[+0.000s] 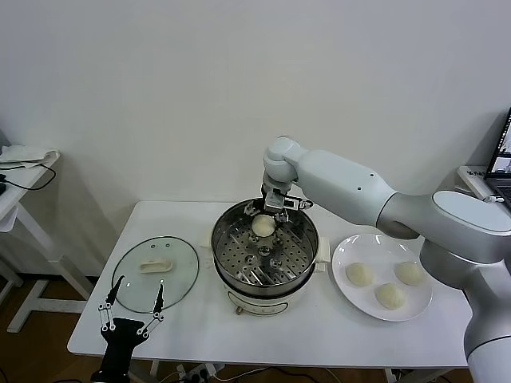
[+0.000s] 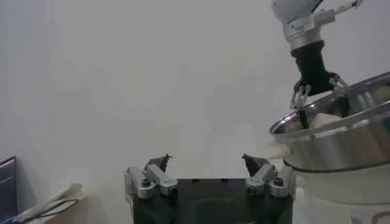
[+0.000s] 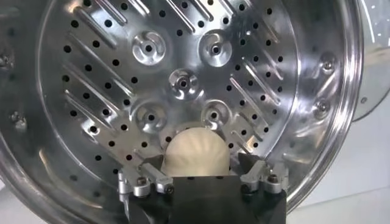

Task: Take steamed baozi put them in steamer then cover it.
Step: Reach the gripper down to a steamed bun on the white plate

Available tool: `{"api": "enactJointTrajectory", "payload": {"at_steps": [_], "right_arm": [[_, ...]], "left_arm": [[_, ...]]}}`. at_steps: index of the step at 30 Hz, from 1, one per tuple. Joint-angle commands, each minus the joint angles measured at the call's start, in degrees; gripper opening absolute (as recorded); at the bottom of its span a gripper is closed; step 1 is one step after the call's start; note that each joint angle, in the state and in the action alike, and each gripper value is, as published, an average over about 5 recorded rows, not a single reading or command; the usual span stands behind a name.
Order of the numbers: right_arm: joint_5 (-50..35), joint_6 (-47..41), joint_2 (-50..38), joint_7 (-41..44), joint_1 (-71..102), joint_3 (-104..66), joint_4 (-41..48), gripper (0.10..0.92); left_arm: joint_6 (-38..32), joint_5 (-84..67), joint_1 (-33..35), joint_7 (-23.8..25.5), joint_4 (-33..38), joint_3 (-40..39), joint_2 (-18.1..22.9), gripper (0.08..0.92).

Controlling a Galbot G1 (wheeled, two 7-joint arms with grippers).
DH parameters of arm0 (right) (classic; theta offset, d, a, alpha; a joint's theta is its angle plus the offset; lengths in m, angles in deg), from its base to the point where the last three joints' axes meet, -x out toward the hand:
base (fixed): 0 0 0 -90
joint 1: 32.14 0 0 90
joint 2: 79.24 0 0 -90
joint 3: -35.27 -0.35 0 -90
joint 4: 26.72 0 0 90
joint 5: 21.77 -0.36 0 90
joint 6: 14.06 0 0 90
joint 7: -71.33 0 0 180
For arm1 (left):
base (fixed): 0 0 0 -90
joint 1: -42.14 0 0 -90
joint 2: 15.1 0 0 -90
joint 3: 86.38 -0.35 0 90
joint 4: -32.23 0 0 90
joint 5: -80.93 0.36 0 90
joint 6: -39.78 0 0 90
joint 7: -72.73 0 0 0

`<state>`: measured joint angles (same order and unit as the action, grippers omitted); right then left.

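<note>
The steamer (image 1: 239, 279) stands mid-table, a shiny steel pot with a perforated tray floor (image 3: 109, 91). One steamed baozi (image 1: 263, 226) lies on the tray at the pot's far side. My right gripper (image 1: 272, 212) reaches into the pot, open, its fingers on either side of that baozi (image 3: 196, 146) and just clear of it. Three more baozi (image 1: 389, 296) sit on the white plate (image 1: 383, 249) to the right of the pot. High above the table's front left, my left gripper (image 1: 138, 284) waits open with nothing between its fingers (image 2: 166, 159).
The round glass lid (image 1: 132, 255) with its white handle (image 1: 156, 266) lies flat on the table left of the steamer, just beyond the left gripper. A small side table (image 1: 24, 171) stands at far left. A laptop (image 1: 503, 159) is at the right edge.
</note>
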<state>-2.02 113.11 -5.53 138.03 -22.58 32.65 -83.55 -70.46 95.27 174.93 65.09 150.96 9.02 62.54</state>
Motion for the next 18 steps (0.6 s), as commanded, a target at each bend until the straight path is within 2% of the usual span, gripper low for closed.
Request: {"api": "enactJointTrajectory", "payload": {"at_steps": [1, 5, 10, 18], "right_arm": [[-17.17, -8.37, -9.81, 9.62, -5.27, -0.79, -7.22, 0.823], [-30.95, -20.17, -18.39, 12.80, -11.67, 2.51, -8.29, 0.823], [-40.56, -33.71, -28.40, 12.04, -16.11, 9.71, -6.58, 0.823], [-43.06, -40.40, -38.22, 2.91, -9.26, 19.84, -7.01, 0.823]], "left_arm": [[0.25, 0.03, -0.08, -0.08, 0.12, -0.09, -0.02, 0.823], [0.21, 0.03, -0.08, -0.07, 0.12, -0.16, -0.19, 0.823], [0.07, 0.09, -0.14, -0.06, 0.01, -0.68, -0.37, 0.823], [-0.01, 0.16, -0.18, -0.09, -0.04, -1.33, -0.41, 0.823]]}}
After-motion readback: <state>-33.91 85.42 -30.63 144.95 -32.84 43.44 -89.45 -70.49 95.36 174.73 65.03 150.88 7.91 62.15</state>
